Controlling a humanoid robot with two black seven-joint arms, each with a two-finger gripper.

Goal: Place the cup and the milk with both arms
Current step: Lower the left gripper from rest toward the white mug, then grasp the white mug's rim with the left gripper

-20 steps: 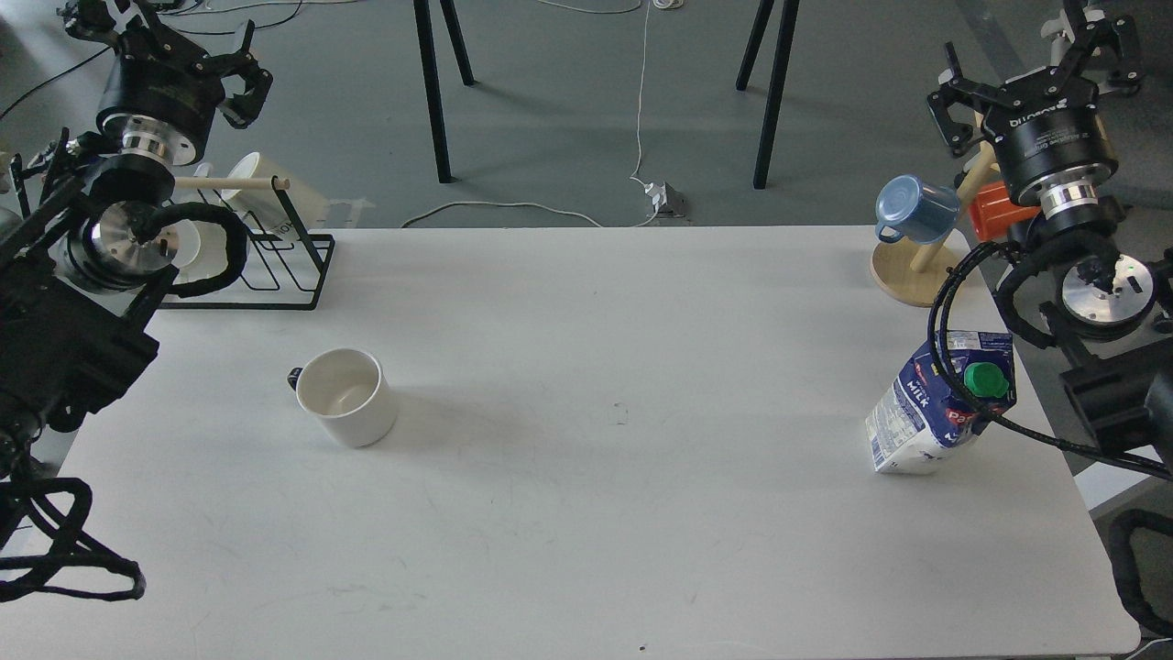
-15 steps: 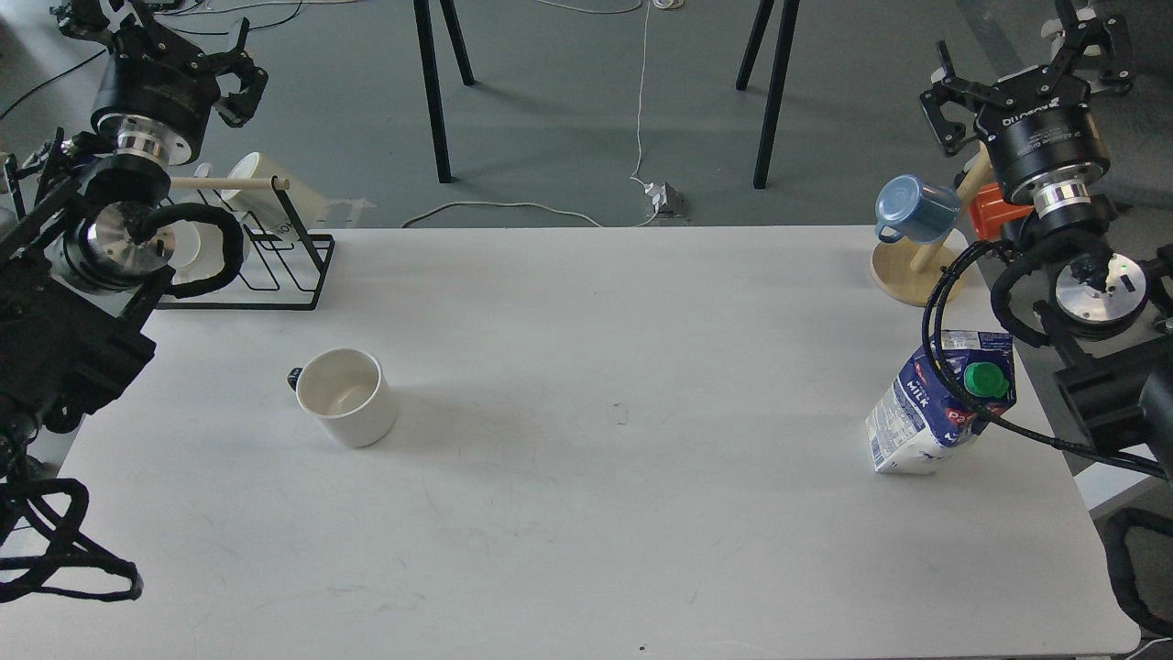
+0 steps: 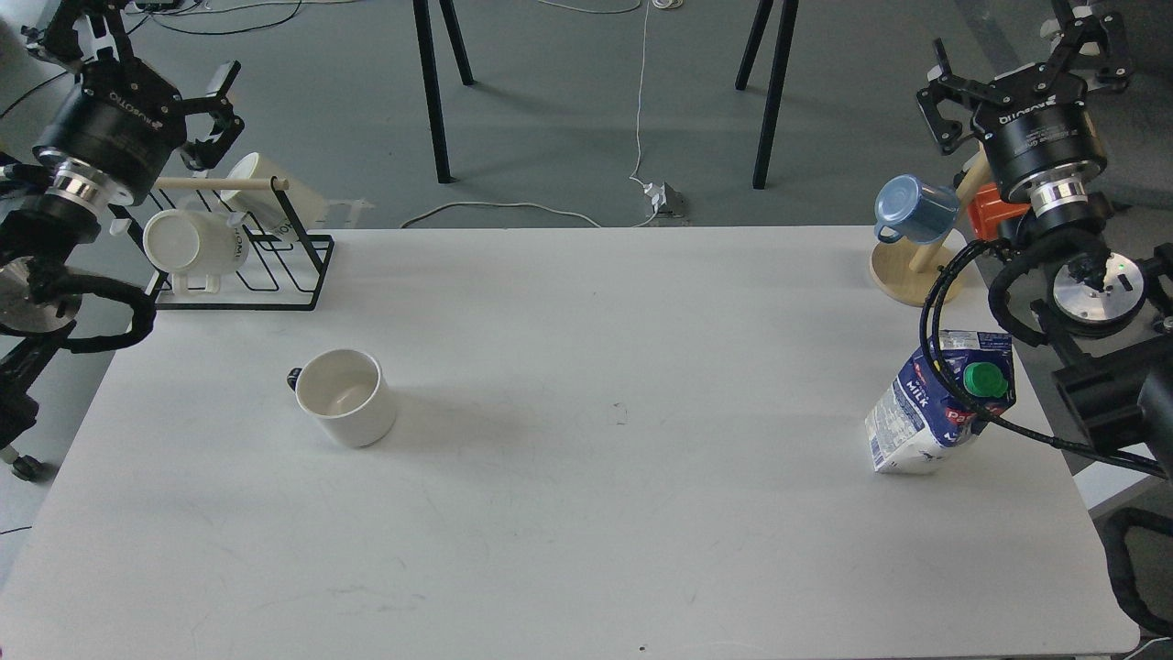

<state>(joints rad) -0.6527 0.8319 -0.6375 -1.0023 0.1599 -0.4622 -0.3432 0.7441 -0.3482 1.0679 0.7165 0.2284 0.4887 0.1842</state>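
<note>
The cup (image 3: 346, 396), a white mug with a small black handle on its left, stands upright on the left half of the white table (image 3: 605, 477). The milk (image 3: 939, 403), a dark blue and white carton with a green cap, stands near the table's right edge; a black cable of my right arm crosses in front of it. My left gripper (image 3: 137, 57) is open and empty, raised at the far left, well behind the cup. My right gripper (image 3: 1022, 57) is open and empty, raised at the far right, behind the milk.
A black wire rack (image 3: 275, 266) with lettered white cups stands at the back left corner. A wooden mug stand (image 3: 907, 275) with a blue mug (image 3: 912, 209) and an orange thing (image 3: 994, 206) stands at the back right. Black stand legs are on the floor behind.
</note>
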